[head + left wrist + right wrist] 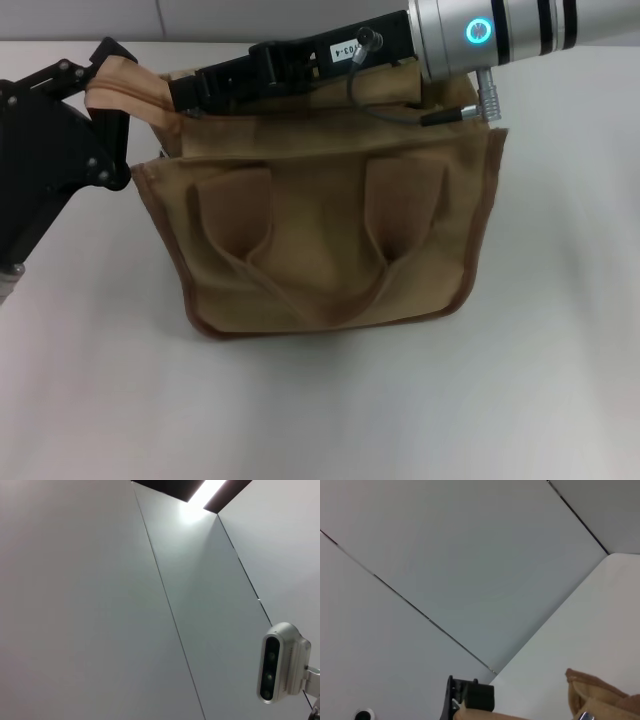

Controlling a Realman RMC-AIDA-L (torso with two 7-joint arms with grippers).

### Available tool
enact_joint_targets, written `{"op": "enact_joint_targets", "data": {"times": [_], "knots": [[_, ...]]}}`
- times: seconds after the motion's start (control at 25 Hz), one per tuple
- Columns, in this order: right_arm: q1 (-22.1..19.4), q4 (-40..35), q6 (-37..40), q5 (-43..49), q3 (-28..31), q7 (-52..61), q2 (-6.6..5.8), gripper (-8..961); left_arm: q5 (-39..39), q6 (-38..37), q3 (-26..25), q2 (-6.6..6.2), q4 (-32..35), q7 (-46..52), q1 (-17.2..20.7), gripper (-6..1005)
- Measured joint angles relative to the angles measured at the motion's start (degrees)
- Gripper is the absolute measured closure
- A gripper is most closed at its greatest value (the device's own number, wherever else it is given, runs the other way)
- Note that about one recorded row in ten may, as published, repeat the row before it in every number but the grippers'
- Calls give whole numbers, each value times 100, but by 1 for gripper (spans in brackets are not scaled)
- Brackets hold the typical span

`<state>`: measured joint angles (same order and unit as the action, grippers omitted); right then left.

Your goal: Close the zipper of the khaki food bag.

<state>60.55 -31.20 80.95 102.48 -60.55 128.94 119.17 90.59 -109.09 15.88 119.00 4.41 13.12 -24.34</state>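
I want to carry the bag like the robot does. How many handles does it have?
1. It loops down the front of the bag: one end on the robot's left, the other end on its right. The back side is hidden, so more may exist.

The boxy khaki canvas food bag (330, 240) stands on the white table (320, 410), handle facing the robot. The left gripper (105, 80) sits at the bag's left top corner; the right gripper (190, 92) reaches across the top from the right, seemingly over the zipper.

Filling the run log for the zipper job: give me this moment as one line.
left claw: at bag's left end tab | right claw: over top panel | khaki food bag: upright on table | zipper state: hidden
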Motion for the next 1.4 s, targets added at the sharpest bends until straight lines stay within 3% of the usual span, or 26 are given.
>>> {"op": "enact_joint_targets", "data": {"times": [0.08, 0.48, 0.84, 1.04, 1.4], "knots": [[0, 1, -28, 0, -1, 0, 6, 367, 2, 3, 9, 0, -10, -27, -11, 971], [13, 8, -55, -51, 26, 0, 21, 598, 3, 25, 12, 0, -13, -36, -18, 970], [69, 149, -142, -58, 8, 9, 29, 606, 2, 18, 11, 0, -63, -38, -18, 969], [69, 167, -176, -60, 8, 71, 29, 730, 2, 18, 11, 0, -63, -38, -18, 968], [107, 164, -110, -63, -109, 225, 27, 728, 0, 54, 11, 0, -63, -38, -18, 967]]}}
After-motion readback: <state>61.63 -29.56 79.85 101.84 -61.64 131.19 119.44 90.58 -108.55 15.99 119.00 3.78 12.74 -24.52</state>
